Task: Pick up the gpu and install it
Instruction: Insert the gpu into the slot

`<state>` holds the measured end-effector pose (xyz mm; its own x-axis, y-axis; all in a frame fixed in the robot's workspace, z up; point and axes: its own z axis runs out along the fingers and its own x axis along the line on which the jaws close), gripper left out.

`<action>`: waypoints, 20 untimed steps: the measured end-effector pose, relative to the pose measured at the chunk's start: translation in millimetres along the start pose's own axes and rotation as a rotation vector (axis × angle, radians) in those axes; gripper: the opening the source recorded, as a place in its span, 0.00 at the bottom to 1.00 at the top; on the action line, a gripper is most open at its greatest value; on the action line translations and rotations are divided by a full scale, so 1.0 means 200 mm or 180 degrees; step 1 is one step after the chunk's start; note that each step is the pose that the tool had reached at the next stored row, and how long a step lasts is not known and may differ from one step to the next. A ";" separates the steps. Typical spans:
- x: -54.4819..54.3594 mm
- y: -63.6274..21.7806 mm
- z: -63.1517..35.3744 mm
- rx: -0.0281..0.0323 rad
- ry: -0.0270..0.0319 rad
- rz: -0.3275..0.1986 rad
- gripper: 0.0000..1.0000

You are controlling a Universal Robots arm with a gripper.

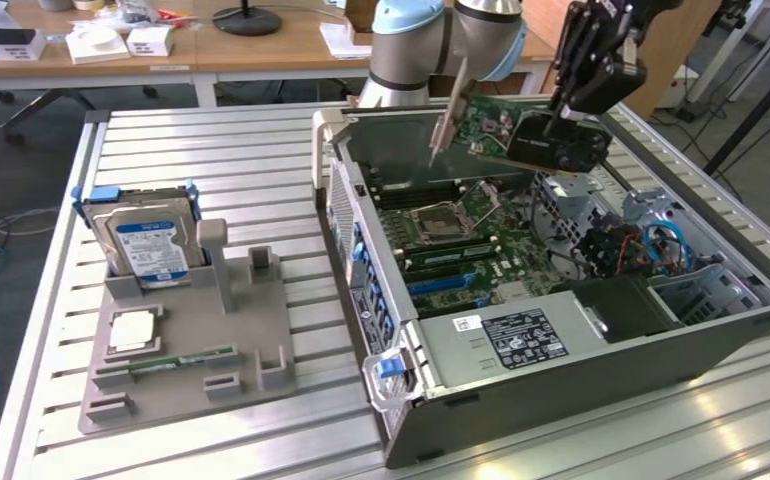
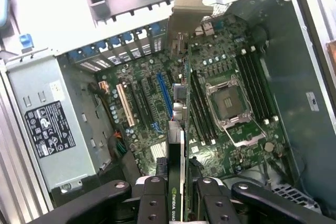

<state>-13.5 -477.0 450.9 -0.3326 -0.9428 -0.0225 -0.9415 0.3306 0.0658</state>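
The gpu (image 1: 492, 122) is a flat green-and-black card with a long silver bracket (image 1: 449, 108) at one end. It hangs tilted in the air above the open computer case (image 1: 585, 360), over the motherboard (image 1: 455, 238). My gripper (image 1: 569, 112) is shut on the card's black end, away from the bracket. In the wrist view the gpu (image 2: 181, 129) appears edge-on between my fingers (image 2: 153, 203), with its bracket (image 2: 188, 11) pointing toward the case's rear slot wall. My gripper (image 2: 181, 205) is above the expansion slots (image 2: 164, 95), and the card is clear of them.
A grey parts fixture (image 1: 232, 330) at the exterior view's left holds a hard drive (image 1: 149, 248), a chip (image 1: 132, 330) and a green memory stick (image 1: 165, 363). Inside the case are the power supply (image 1: 519, 337), the CPU socket (image 2: 229, 106) and blue cables (image 1: 659, 245).
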 end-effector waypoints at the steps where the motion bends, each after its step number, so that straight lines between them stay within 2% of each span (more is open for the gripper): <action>1: 0.00 0.000 0.001 -0.0001 0.0003 -0.0050 0.26; 9: 0.00 0.000 0.004 -0.0010 0.0031 -0.0463 0.26; 12: 0.00 0.000 0.006 -0.0008 0.0030 -0.0479 0.26; 17: 0.00 0.002 0.014 0.0069 0.0013 -0.0530 0.26; 20: 0.00 0.001 0.017 0.0075 0.0014 -0.0594 0.26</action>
<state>-13.8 -476.4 447.5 -0.1520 -0.9880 -0.0278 -0.9878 0.1509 0.0375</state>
